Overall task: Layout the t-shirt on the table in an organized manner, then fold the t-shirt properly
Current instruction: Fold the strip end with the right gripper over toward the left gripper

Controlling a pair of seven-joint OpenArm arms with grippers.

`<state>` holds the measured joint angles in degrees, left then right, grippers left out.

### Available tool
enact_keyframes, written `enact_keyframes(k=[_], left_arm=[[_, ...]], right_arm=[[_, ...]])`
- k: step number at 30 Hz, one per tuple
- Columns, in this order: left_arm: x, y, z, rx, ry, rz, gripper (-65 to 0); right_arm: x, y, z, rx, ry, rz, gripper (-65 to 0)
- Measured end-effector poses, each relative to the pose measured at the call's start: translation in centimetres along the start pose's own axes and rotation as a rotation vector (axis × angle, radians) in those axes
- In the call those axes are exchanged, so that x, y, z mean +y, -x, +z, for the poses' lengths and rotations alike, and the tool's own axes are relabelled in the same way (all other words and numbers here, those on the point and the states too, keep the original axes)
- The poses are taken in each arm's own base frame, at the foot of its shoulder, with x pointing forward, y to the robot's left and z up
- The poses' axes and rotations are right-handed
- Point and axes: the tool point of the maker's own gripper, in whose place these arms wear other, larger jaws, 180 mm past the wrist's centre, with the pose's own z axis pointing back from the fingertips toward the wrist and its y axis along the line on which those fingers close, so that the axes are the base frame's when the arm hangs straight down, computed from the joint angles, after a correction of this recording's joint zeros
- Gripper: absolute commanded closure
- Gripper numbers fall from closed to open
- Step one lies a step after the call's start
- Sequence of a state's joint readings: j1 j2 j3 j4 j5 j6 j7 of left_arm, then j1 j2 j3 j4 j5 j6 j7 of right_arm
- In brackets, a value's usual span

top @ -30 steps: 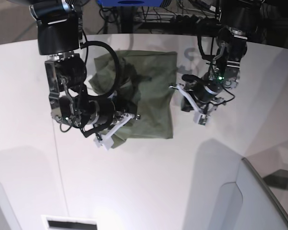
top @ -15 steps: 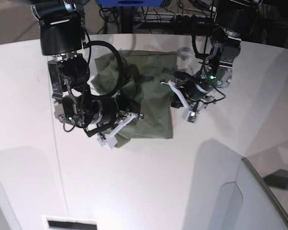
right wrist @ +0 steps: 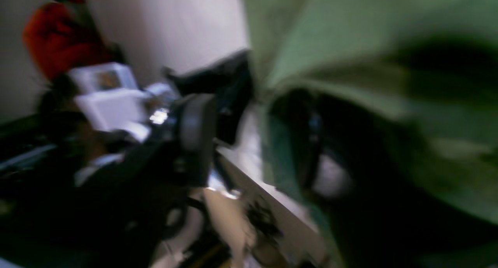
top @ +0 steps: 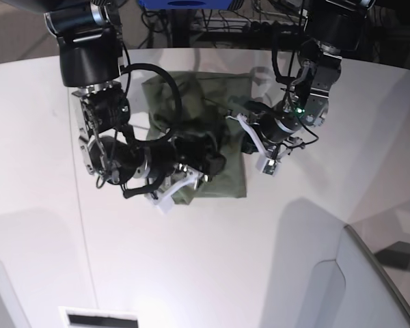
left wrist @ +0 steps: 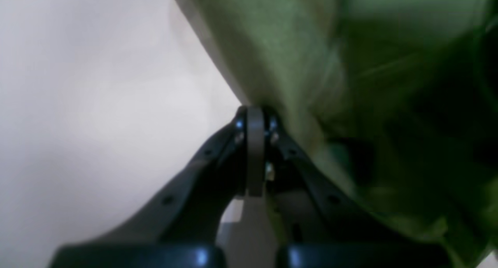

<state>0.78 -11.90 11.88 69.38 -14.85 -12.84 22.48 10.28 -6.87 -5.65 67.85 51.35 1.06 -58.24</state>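
Observation:
The olive-green t-shirt (top: pixel 222 102) lies partly folded on the white table (top: pixel 212 266), between the two arms. My right gripper (top: pixel 206 158) is over the shirt's lower left part. In the blurred right wrist view its jaws (right wrist: pixel 249 143) stand apart, and green cloth (right wrist: pixel 350 38) drapes beside and over the right-hand finger. My left gripper (top: pixel 249 140) sits at the shirt's right edge. The left wrist view shows its fingers (left wrist: pixel 255 120) pressed together, the tip touching the cloth's border (left wrist: pixel 311 65) with bare table (left wrist: pixel 97 104) on its left. No cloth shows between them.
A grey angled panel (top: pixel 369 280) rises at the lower right and another (top: pixel 0 294) at the lower left. A dark slot (top: pixel 99 318) sits at the table's front edge. Cables (top: pixel 219 20) run behind the far edge.
My right gripper swung right over the shirt's lower left part, and its jaws have parted. My left gripper, still shut, moved left from the bare table to the shirt's right edge.

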Motion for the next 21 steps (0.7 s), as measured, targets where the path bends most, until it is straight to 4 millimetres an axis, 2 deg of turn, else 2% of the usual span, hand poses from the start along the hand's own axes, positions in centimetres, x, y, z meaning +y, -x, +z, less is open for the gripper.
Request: enact_keyframes(k=[2, 4, 7, 9, 11, 14, 15, 17, 19, 20, 21], left_arm=[[0.3, 0.0, 0.1, 0.002, -0.005, -0.007, 0.0], [1.9, 0.2, 0.7, 0.009, -0.027, -0.008, 0.0], [6.9, -1.0, 2.9, -0.047, -0.145, 0.059, 0.0], [10.3, -1.7, 5.0, -0.089, -0.228, 0.083, 0.0], [12.4, -1.4, 7.0, -0.097, -0.259, 0.068, 0.0], [15.0, 1.0, 9.5, -0.064, -0.313, 0.084, 0.0], [15.7, 2.0, 10.4, -0.047, -0.329, 0.087, 0.0], [17.0, 3.5, 12.1, -0.035, -0.354, 0.113, 0.0], [18.4, 4.2, 13.8, -0.046, -0.372, 0.135, 0.0], [19.0, 4.4, 14.6, -0.054, -0.387, 0.145, 0.0], [19.7, 4.6, 15.2, -0.056, -0.408, 0.155, 0.0]], right_arm=[[0.3, -0.2, 0.0, -0.002, -0.013, -0.004, -38.9], [0.0, 0.2, -0.3, 0.015, -0.017, -0.028, -41.6], [-0.4, 0.9, -0.6, 0.037, -0.025, -0.057, -42.0], [0.5, 1.4, -0.7, 0.062, -0.055, -0.052, -41.9], [1.8, 1.7, 0.2, 0.099, -0.039, 0.066, -40.5], [5.2, -0.2, 3.3, -0.009, -0.081, 0.237, -30.2], [5.7, -0.6, 4.4, -0.045, -0.087, 0.25, -25.5], [4.2, -0.5, 6.1, -0.088, -0.026, 0.211, -14.7], [1.3, 0.2, 7.4, -0.111, 0.053, 0.097, -3.8], [0.0, 0.4, 7.9, -0.127, 0.079, 0.035, 0.0], [-1.3, 0.1, 8.4, -0.155, 0.107, -0.008, 0.0]])
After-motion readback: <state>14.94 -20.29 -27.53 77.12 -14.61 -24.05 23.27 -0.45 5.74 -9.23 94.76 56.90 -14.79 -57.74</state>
